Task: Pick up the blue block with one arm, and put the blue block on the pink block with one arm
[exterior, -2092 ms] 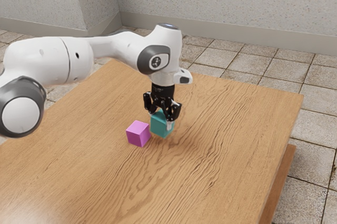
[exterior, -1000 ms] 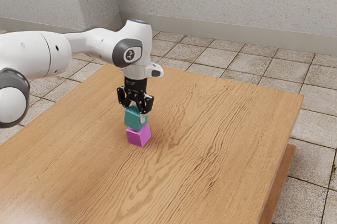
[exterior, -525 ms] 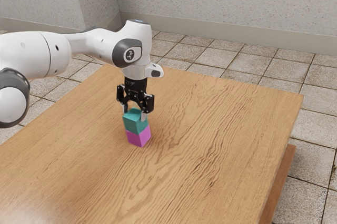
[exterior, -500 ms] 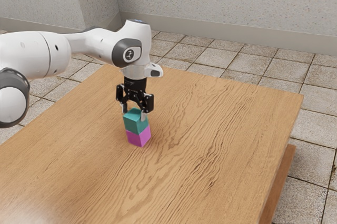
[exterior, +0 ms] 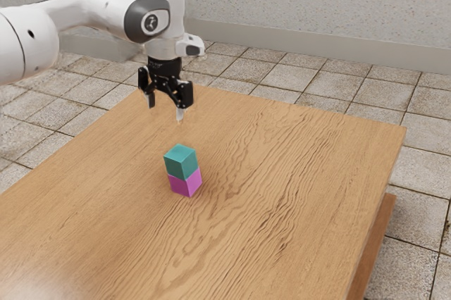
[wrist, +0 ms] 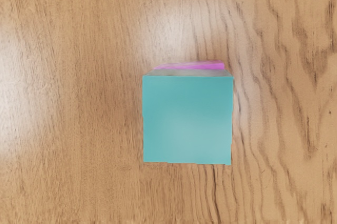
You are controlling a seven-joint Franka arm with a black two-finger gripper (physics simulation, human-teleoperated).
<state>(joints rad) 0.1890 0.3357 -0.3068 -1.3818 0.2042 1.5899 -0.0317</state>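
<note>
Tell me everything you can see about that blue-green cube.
The blue block is a plain teal cube with smooth, matte, unmarked faces. It sits upright on the pink block, almost squarely, a pink sliver showing past one edge in the wrist view. It does not touch the table. The open hand hangs above, clear of it.

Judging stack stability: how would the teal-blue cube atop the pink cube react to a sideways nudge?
The teal-blue cube has flat faces, so it likely won't roll. It sits almost square on the pink cube, so it probably slides before tipping.
</note>
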